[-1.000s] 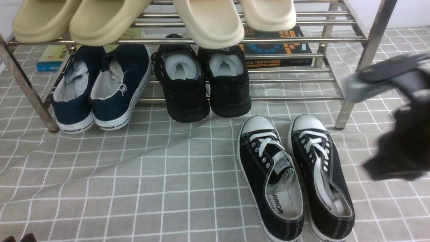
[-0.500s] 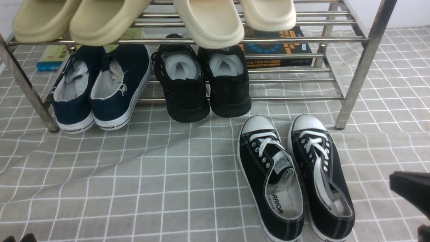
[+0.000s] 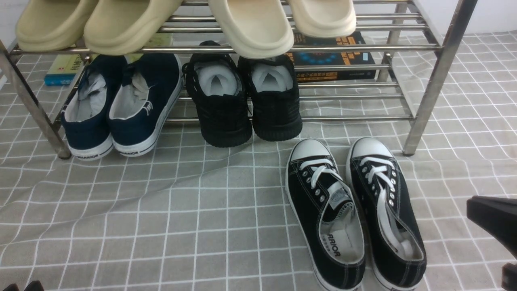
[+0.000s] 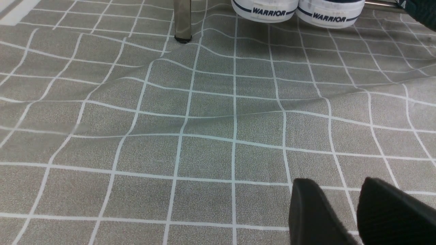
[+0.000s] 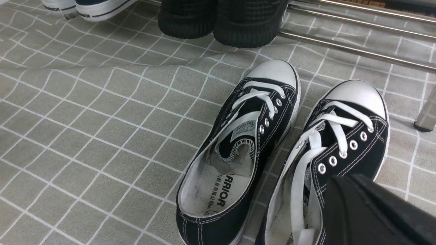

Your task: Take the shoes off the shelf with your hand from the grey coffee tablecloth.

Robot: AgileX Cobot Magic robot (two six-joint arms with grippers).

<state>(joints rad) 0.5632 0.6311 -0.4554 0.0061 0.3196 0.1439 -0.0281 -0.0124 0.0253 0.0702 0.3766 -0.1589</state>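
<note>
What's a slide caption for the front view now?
Black canvas sneakers on grey gridded cloth, toes toward the steel rack.

From my station I count 4 cream clogs (image 3: 258, 28), 2 navy sneakers (image 3: 137, 105), 2 all-black mesh shoes (image 3: 222, 105), 2 black canvas sneakers (image 3: 327, 210), 1 shoe rack (image 3: 355, 118) and 1 gridded cloth (image 3: 161, 226) in my view.

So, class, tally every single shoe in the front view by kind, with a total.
Black canvas sneakers: 2
Black mesh sneakers: 2
Navy canvas sneakers: 2
Cream foam slip-ons: 4
Total: 10
</note>
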